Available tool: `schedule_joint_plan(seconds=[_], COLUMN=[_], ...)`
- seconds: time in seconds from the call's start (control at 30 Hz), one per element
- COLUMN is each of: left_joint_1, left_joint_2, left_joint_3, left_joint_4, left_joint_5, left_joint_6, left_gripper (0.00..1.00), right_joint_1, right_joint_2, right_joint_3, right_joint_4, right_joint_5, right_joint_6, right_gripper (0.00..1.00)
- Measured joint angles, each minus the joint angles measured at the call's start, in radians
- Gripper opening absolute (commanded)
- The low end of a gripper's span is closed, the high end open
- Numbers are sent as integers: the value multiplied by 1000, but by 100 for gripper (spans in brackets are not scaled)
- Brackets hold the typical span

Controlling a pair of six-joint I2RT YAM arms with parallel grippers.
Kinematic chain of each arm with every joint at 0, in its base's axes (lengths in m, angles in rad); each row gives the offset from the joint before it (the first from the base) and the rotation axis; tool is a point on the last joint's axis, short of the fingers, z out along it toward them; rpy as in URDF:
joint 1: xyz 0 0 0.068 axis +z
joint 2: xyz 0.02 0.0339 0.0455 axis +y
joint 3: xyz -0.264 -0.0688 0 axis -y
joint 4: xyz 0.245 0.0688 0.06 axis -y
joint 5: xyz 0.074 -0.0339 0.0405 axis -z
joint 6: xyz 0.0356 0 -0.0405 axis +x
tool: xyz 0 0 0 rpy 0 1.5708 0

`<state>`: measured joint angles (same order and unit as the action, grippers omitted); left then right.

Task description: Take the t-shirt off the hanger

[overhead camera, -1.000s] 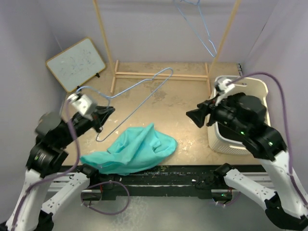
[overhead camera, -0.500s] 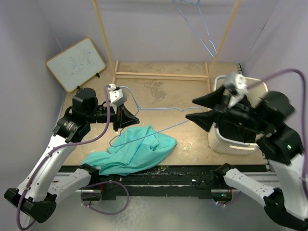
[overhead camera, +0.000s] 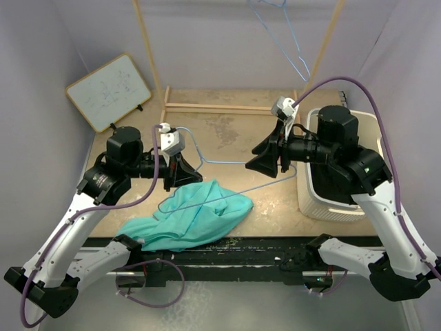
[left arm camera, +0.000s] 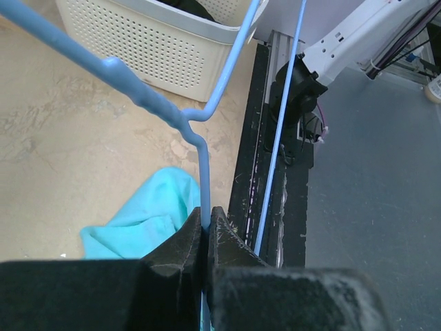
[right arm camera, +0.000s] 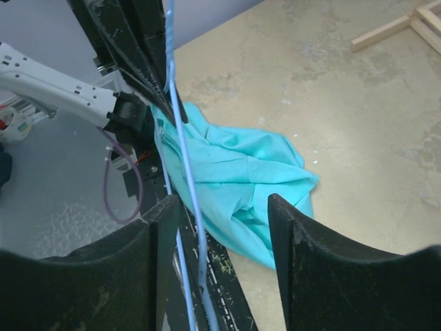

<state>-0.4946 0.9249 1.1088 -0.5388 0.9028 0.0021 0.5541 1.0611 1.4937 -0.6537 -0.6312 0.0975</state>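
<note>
We're looking down on the tan table [overhead camera: 227, 131], with the wooden rack [overhead camera: 234, 107] standing along its far edge. The white basket [overhead camera: 324, 203] is sitting at the right, and something dark is showing inside its rim, too little of it to name. The teal t-shirt [overhead camera: 196, 217] is lying crumpled at the near edge, left of centre. The blue hanger [left arm camera: 114, 67] is hovering across above it, and I can't tell whether any cloth is catching on the wire. The left gripper [overhead camera: 180, 169] is pinching that wire just beside the twisted neck, fingers together on it. The right gripper [overhead camera: 260, 157] is waiting with its fingers apart, and the wire's right end is passing between them unclamped. The smart play, I'd say: the right should be closing squarely on the wire first, then both should be raising it level and clear, so the lower bar isn't dragging the shirt along.
</note>
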Motion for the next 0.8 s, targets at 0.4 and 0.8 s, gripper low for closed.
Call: schedule_joint_plan(seconds=[0.4,0.8], left_joint_1=[-2,-5], left_joint_2=[-14,-171], left_joint_3=[0,-50], left_joint_4=[44,97], left_joint_5=[-61,-374], left_joint_6=[-19,-65], left_gripper=[1,50], right_joint_1=[2,1], right_joint_2=[29,36], right_joint_3=[-9,24], right_joint_4=[-64,-97], right_joint_5=[-96,123], right_joint_6=[-29,40], right_gripper=[0,0])
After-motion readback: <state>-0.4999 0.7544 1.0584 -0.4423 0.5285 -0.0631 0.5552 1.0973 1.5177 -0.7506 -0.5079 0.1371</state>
